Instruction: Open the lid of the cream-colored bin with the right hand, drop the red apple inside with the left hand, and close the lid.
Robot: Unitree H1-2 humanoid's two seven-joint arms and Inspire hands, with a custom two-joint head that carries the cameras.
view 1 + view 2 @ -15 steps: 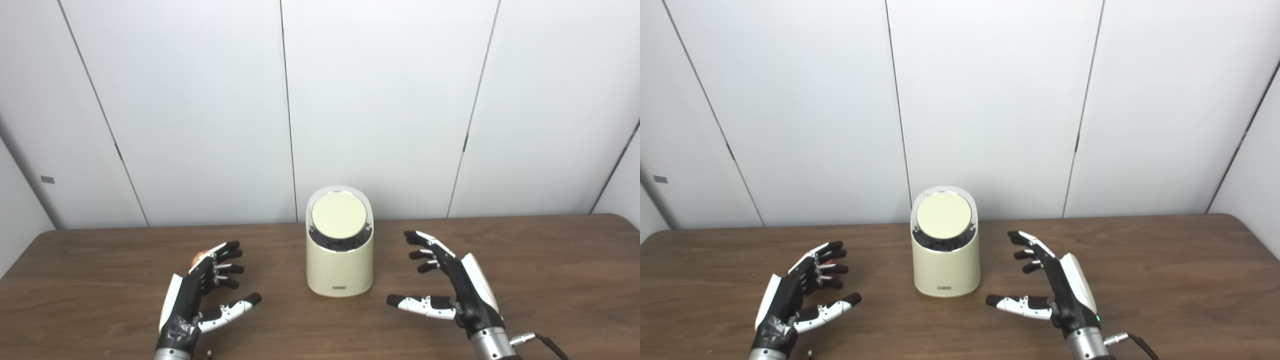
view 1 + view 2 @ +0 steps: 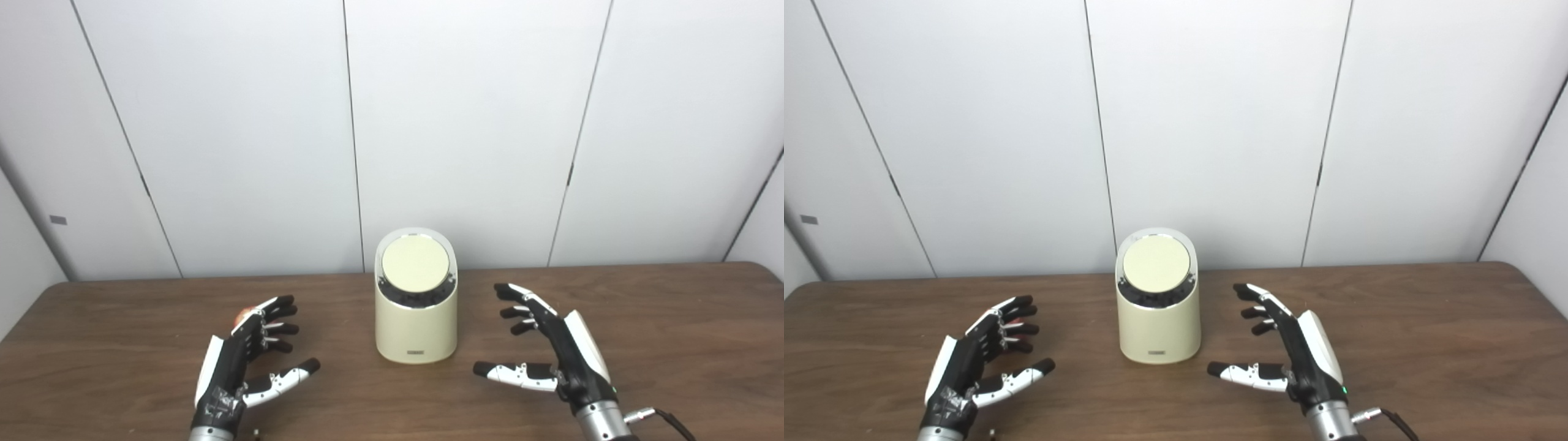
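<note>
Standing upright at the middle of the wooden table [image 2: 674, 318], the cream-colored bin [image 2: 416, 324] carries a small dark label low on its near face, too small to read. Its round lid [image 2: 415, 264] is shut and tilts toward the camera, ringed by a dark collar.

To the left of the bin, the left hand [image 2: 236, 361] is held low over the table with its fingers [image 2: 278, 315] spread apart and the thumb splayed toward the bin; it holds nothing. Just behind its knuckles a sliver of the red apple [image 2: 243, 315] shows (mostly hidden behind the hand), lying on the table well left of the bin.

To the right of the bin, the right hand [image 2: 560, 349] mirrors it: fingers [image 2: 517, 300] apart and slightly curled, thumb pointing left toward the bin's base, nothing in its grasp and not touching the bin. A cable [image 2: 667, 419] leaves its wrist at the near right.

Behind the table's far edge rises a wall of plain white panels [image 2: 465, 122] with thin dark seams.
</note>
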